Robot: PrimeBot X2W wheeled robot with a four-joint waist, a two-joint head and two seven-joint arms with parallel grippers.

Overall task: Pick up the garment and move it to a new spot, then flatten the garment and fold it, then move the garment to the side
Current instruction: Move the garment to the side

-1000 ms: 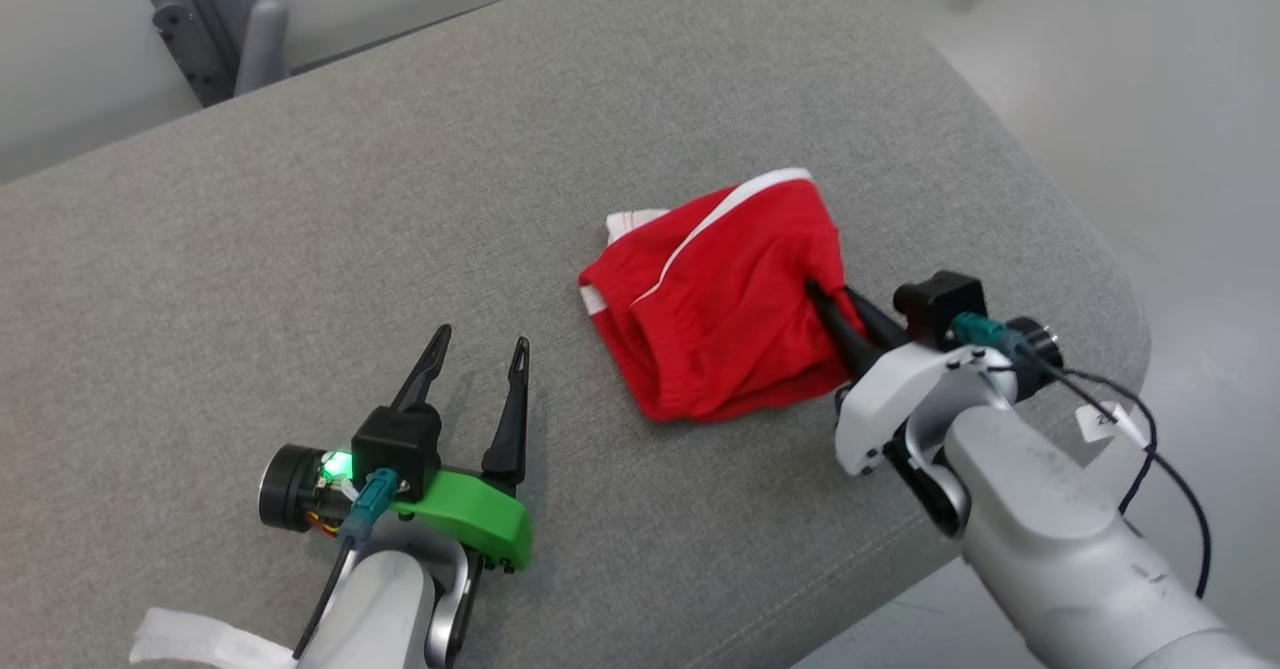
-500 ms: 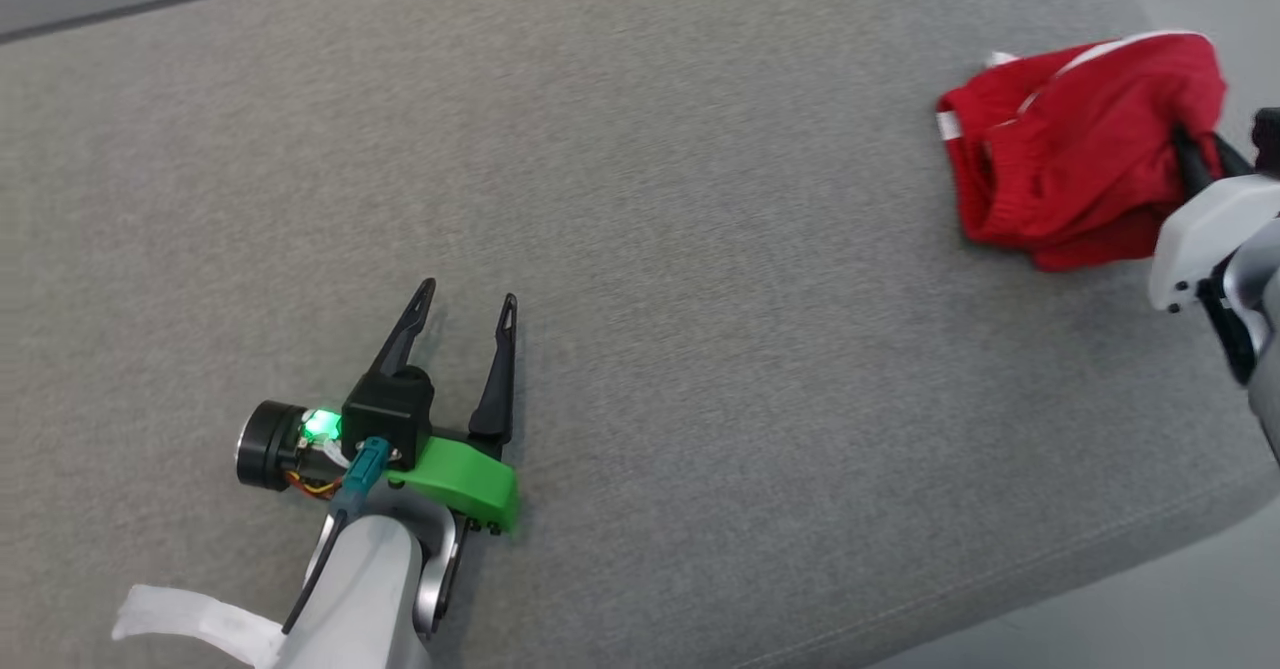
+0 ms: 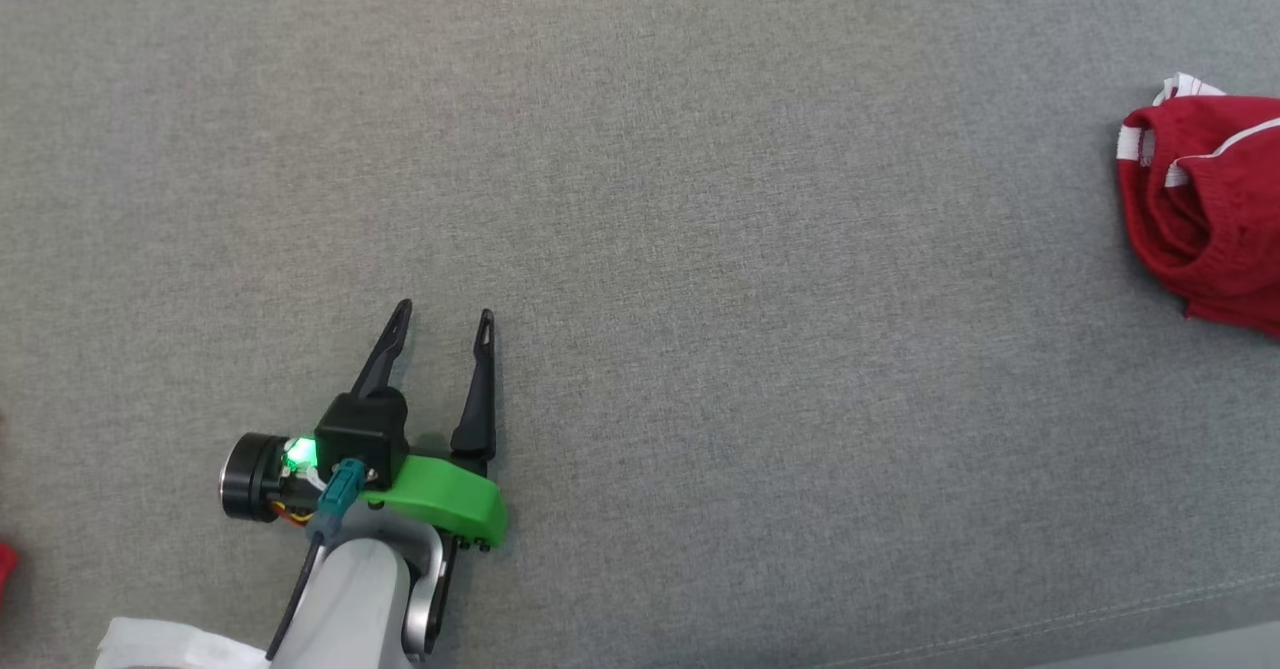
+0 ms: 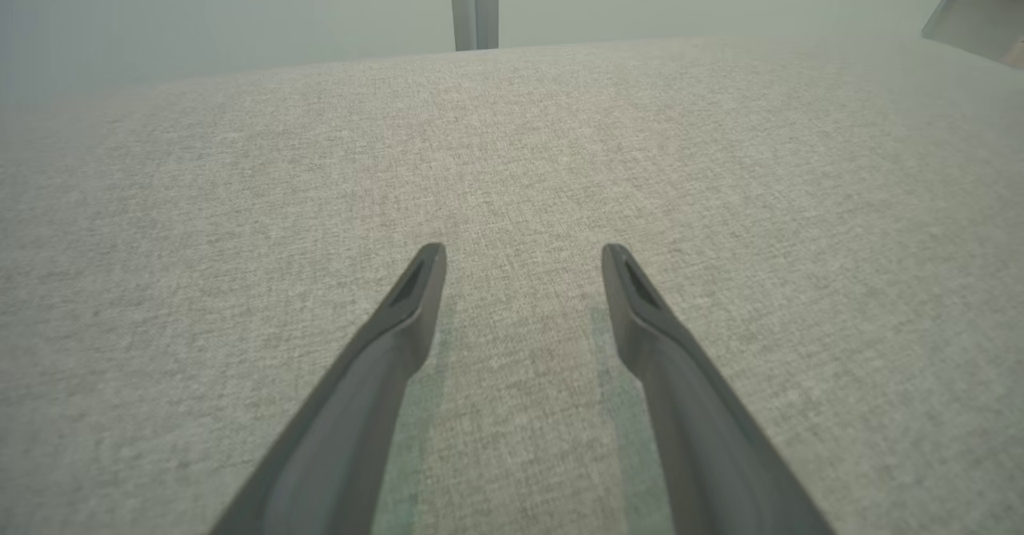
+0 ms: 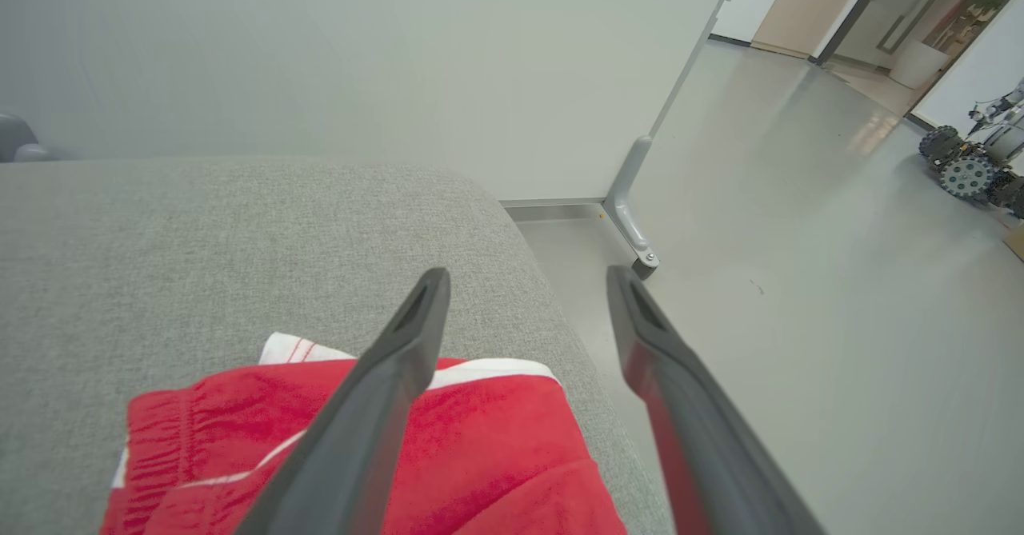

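Garment [image 3: 1205, 219] lies bunched at the counter's [image 3: 700, 199] right edge, below the right gripper [image 5: 526, 273], whose fingers stand apart. Left gripper [image 3: 445, 309], fingers also apart, hovers toward the front edge.

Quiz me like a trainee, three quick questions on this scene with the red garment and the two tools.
1. True or false: the left tool is gripping the red fabric garment with white trim.
2. The garment lies on: A) the floor, B) the grey fabric-covered surface, C) a metal tray.
3. Fill in: in the right wrist view, the right tool has its jaws ___, above the garment.
Key: 1 false, its jaws are open with nothing between them; 2 B; 3 open.
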